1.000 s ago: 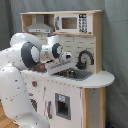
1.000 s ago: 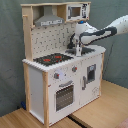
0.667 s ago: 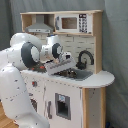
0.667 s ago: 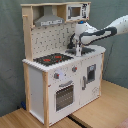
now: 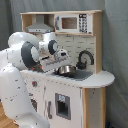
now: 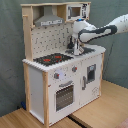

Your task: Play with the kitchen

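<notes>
Although the task is loosely worded, it may be judged that the play is in its middle part, because the arm is already reached over the counter and a metal pot is seen to be displaced. Nearest in the second exterior view, at the lower part of the frame, a wooden table [image 6: 95,112] is seen, and on it the kitchen [image 6: 60,75] is placed, filling the centre of the frame; its oven door [image 6: 64,95] is closed. Higher, at the centre left, the stovetop [image 6: 51,59] is found, and to its right, at the centre right, the gripper [image 6: 76,49] is lowered over the sink [image 5: 75,73] area, near the faucet [image 5: 84,58]. The claw is clamped on something. In the first exterior view the metal pot [image 5: 66,69] is seen lifted over the sink, just below the arm's end. Farther back, at the upper part of the frame, the hood [image 6: 50,20] and the toy microwave [image 5: 72,23] are mounted, untouched as far as is shown. Behind all, a grey curtain [image 6: 11,50] is hung. The faucet and the upper shelf may stand in the way of the wrist.
</notes>
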You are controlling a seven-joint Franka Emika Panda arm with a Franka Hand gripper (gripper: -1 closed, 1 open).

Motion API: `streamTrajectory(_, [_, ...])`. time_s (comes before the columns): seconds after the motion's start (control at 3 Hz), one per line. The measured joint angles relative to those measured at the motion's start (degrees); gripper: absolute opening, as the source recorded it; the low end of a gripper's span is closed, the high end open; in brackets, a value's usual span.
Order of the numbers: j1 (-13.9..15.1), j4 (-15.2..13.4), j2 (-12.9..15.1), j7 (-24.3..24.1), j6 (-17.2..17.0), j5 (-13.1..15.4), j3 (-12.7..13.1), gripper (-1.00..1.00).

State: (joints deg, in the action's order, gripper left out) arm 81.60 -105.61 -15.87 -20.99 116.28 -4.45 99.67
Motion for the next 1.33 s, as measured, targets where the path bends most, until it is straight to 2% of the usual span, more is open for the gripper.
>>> streamTrajectory(0.67, [-6.5,0.6,0.0,-3.8,-6.2,0.1,-6.8,-1.00])
streamTrajectory(1.0, [-9.7,2.1,-0.1,-4.6,-9.3,0.1,-10.5,-1.00])
streamTrajectory(1.33, [-11.3,7.6,-0.8,-5.0,-8.6,0.9,-11.3,-1.00])
